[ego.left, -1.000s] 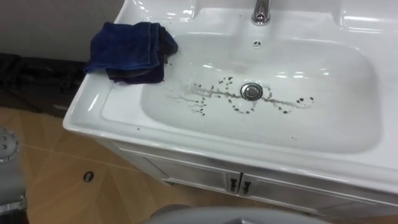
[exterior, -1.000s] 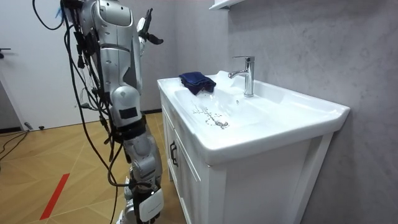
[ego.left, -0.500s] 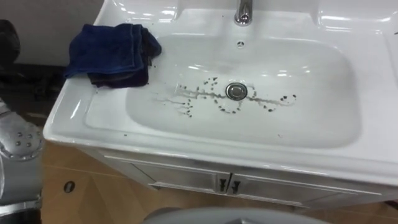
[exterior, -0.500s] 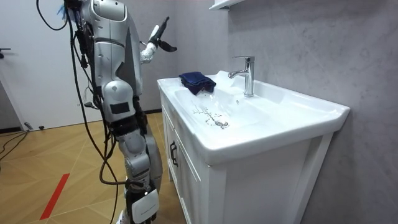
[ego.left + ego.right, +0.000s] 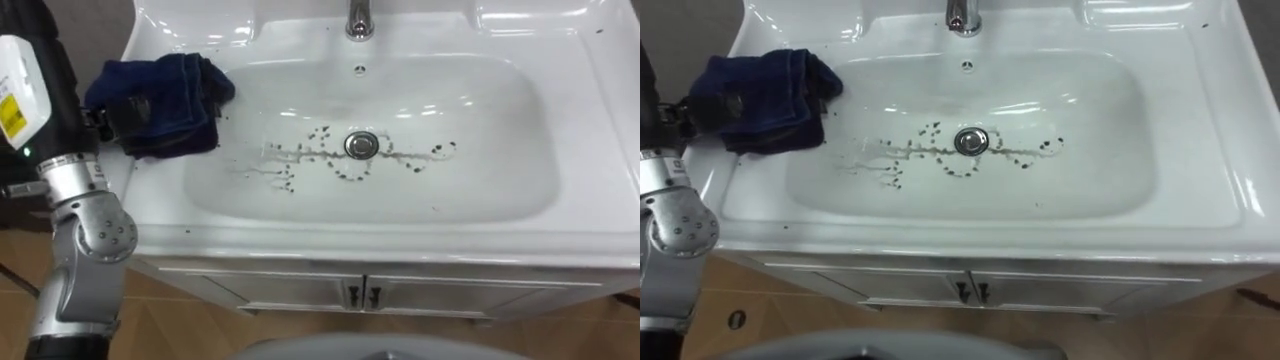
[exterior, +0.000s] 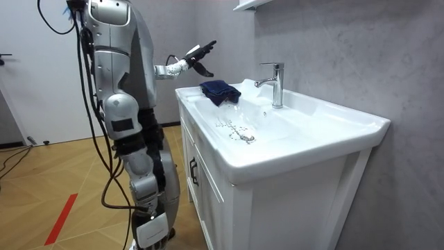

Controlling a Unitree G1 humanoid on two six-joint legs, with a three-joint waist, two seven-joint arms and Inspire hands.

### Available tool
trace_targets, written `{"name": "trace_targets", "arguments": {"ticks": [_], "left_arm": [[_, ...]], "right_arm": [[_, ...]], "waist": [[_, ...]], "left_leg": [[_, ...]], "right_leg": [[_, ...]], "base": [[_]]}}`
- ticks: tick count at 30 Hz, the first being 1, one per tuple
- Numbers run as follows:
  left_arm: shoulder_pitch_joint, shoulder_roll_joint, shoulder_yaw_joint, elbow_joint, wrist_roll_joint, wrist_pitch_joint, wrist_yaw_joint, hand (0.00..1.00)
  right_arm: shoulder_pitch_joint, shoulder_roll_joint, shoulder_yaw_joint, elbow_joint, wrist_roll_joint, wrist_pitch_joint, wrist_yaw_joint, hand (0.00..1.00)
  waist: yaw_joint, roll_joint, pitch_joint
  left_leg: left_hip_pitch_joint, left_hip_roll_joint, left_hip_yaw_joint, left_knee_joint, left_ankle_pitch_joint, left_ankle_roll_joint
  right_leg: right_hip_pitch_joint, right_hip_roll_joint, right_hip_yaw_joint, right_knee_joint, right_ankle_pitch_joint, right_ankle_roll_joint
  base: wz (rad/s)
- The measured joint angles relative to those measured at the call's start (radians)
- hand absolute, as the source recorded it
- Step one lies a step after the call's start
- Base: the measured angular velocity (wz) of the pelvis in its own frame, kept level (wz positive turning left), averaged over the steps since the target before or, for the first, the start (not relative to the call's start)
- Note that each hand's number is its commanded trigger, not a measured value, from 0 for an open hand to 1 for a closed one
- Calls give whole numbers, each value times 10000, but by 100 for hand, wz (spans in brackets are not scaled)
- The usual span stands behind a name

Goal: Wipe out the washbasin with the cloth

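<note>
Evidently I'm on the reach: my left robot hand (image 6: 198, 54) hovers, fingers spread, near the blue cloth (image 5: 160, 100) bunched on the basin (image 5: 400, 215) rim left of the drain (image 5: 361, 144). Next: lower, grip it, scrub the specks (image 5: 290, 178).

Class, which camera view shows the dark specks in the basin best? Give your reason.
The left eye view: it looks straight down on the dark specks, spread either side of the drain. The right eye view shows much the same. The room view shows them sidelong, as a thin streak.
</note>
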Motion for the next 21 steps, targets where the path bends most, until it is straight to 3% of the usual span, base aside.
{"name": "trace_targets", "arguments": {"ticks": [8,21], "left_arm": [[1,-3,-395,2,-891,-22,-247,0],[0,-10,-395,452,-878,-27,-245,0]], "right_arm": [[-110,-5,84,-188,2,109,11,0],[-178,30,86,-196,77,137,-76,0]], "waist": [[-146,-87,-8],[-154,-163,-41]], "left_leg": [[114,31,14,-14,11,-16],[134,144,236,-190,56,-74]], "right_leg": [[62,31,45,-3,45,-17],[-113,135,317,-13,126,-78]], "base": [[-2],[-6]]}}
